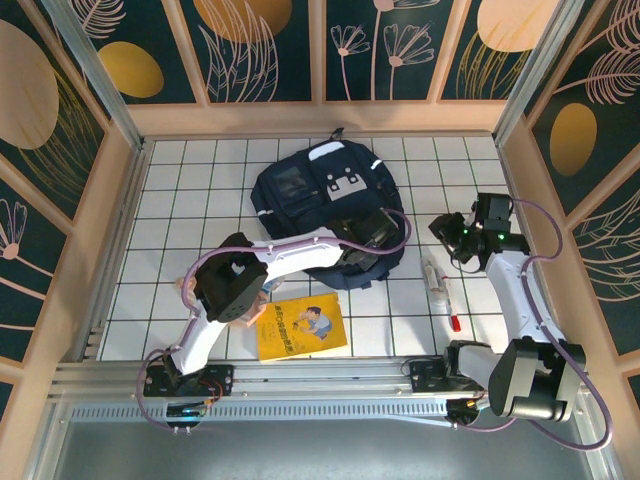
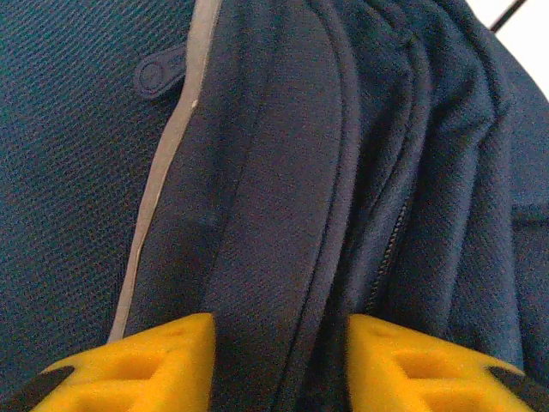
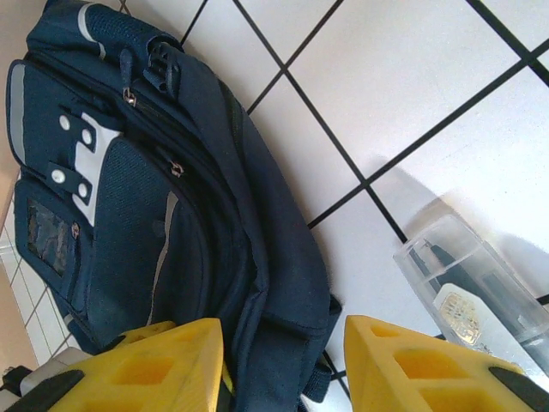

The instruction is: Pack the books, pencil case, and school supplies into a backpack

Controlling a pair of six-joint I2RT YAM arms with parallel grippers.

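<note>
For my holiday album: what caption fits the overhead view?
Left gripper is open over a fold of the large navy-blue fabric backpack; thin yellow paperback lies nearby.

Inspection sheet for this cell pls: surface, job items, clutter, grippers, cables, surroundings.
Surface: white tiled table, dark grid lines, no spill seen.
Job's things: backpack lying mid-table; yellow book flat near the front; whitish tube and red pen loose at right, outside the backpack.
Clutter: peach soft item, mostly hidden under the left arm.
Grippers: left gripper fingers straddle a fold of backpack fabric, open; right gripper open, beside the backpack.
Cables: lilac cables along both arms, one loop over the backpack.
Surroundings: wood-framed leaf-pattern walls; metal rail at near edge.
</note>
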